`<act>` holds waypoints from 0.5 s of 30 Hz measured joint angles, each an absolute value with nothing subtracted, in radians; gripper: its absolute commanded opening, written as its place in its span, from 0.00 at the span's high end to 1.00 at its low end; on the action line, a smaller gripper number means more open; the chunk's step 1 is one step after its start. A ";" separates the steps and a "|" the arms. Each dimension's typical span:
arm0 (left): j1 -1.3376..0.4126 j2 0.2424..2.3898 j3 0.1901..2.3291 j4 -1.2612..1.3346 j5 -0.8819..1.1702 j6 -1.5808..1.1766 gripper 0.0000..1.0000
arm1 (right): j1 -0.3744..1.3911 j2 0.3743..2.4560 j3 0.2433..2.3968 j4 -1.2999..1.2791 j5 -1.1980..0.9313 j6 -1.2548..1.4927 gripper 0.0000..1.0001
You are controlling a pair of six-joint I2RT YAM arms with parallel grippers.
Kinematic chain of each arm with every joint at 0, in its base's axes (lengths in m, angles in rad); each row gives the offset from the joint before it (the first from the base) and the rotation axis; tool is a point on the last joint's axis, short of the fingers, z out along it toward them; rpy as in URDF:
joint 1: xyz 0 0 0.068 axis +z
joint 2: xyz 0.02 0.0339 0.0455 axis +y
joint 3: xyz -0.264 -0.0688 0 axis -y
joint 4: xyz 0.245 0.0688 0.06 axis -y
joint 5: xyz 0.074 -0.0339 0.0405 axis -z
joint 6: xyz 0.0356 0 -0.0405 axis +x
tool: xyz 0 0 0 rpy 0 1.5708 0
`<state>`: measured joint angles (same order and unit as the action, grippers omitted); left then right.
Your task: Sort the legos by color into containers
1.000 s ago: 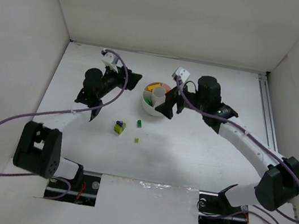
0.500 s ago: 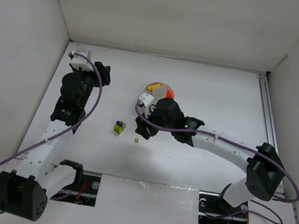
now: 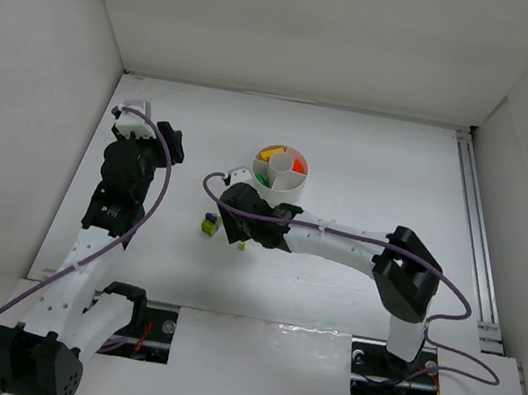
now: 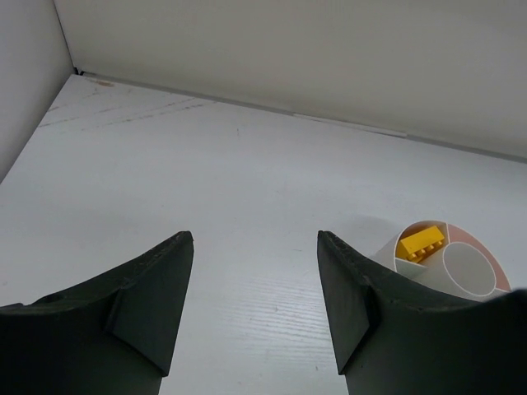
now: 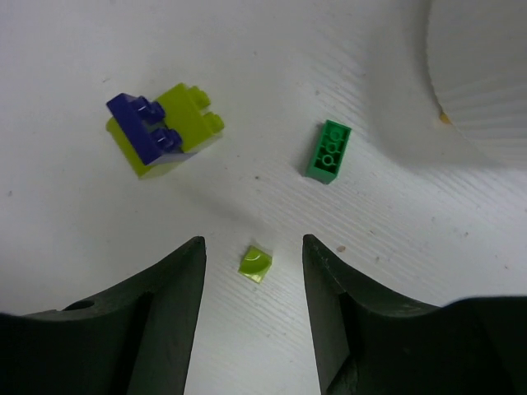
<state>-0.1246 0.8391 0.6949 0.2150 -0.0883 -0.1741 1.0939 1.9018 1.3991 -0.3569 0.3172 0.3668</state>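
The legos lie loose on the white table. A purple-and-lime clump (image 5: 162, 129) (image 3: 209, 224) sits left, a green brick (image 5: 328, 151) lies near the dish, and a tiny lime bit (image 5: 256, 262) (image 3: 242, 247) rests nearer me. My right gripper (image 5: 254, 241) (image 3: 240, 237) hangs low over the table, open, its fingers either side of the lime bit without touching it. The containers are one round white divided dish (image 3: 294, 186) (image 4: 394, 247) holding a yellow brick (image 4: 422, 243) and orange and green pieces. My left gripper (image 4: 254, 236) (image 3: 174, 140) is open and empty, left of the dish.
The dish's outer wall (image 5: 486, 82) rises close at the right wrist view's upper right. White box walls enclose the table on the left, back and right. A metal rail (image 3: 471, 232) runs along the table's right edge.
My right arm swung from over the dish down to the loose bricks and its jaws narrowed around the lime bit. My left arm drew back leftward from the dish.
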 measured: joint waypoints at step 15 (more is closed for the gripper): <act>-0.123 0.827 0.663 0.213 -0.083 -0.165 0.41 | 1.058 1.973 1.482 -0.397 0.389 0.488 0.43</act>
